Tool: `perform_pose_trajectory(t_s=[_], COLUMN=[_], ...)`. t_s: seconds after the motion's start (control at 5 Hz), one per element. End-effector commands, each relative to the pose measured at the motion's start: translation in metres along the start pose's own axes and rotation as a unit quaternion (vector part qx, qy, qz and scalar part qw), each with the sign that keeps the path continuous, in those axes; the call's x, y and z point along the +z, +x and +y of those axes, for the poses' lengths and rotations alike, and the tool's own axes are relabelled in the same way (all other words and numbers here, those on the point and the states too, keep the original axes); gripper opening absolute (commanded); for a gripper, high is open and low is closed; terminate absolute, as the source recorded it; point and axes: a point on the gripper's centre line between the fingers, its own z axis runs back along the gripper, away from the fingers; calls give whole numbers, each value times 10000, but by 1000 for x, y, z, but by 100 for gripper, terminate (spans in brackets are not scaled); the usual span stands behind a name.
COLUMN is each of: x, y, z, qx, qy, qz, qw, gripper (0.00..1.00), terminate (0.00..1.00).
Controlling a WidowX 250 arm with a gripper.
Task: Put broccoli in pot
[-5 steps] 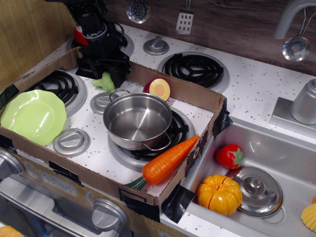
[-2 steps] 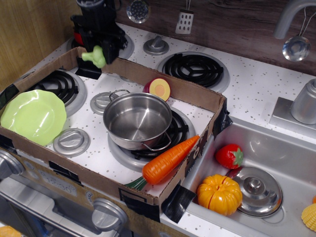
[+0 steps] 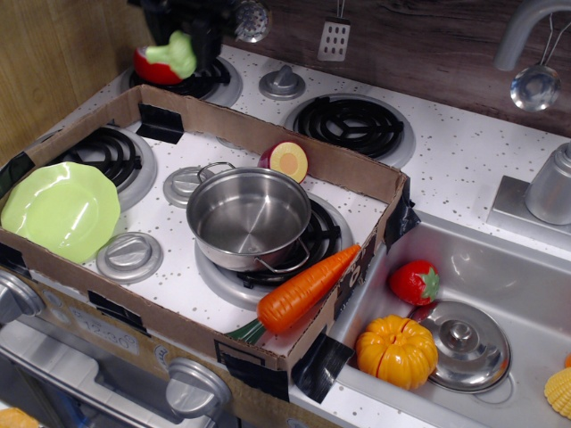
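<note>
The black gripper [image 3: 185, 40] is at the top left, mostly cut off by the frame's upper edge. It is shut on the small light-green broccoli [image 3: 177, 53] and holds it high above the back left burner. The shiny steel pot [image 3: 249, 217] stands empty on the front right burner inside the cardboard box, well below and to the right of the broccoli.
A cardboard box wall [image 3: 321, 160] rings the stove. Inside lie a light-green plate [image 3: 59, 209], an orange carrot [image 3: 303, 287] and a halved fruit [image 3: 285, 160]. A red toy [image 3: 152, 67] sits on the back left burner. The sink [image 3: 526, 285] holds a strawberry [image 3: 414, 282], pumpkin [image 3: 396, 350] and lid [image 3: 464, 344].
The gripper has lifted the broccoli from the stove surface inside the box, rising up and back until it is mostly out of the frame's top. The pot has not moved.
</note>
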Motion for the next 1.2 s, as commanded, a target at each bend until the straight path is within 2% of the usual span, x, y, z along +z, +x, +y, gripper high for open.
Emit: perform_pose_trajectory(t_s=[0.0, 0.2, 0.6, 0.8, 1.0], x=[51, 49, 16, -2, -10], y=[-5, -12, -45, -59, -59], z=[-43, -59, -97, -108, -106], qx=[66, 83, 405, 523, 414], qy=[-190, -489, -1286, -1345, -1482], qz=[-74, 135, 379, 220, 198], qw=[9998, 9987, 9901, 9893, 9879], gripper=[0, 0, 0, 0, 0], terminate=[0, 0, 0, 0, 0])
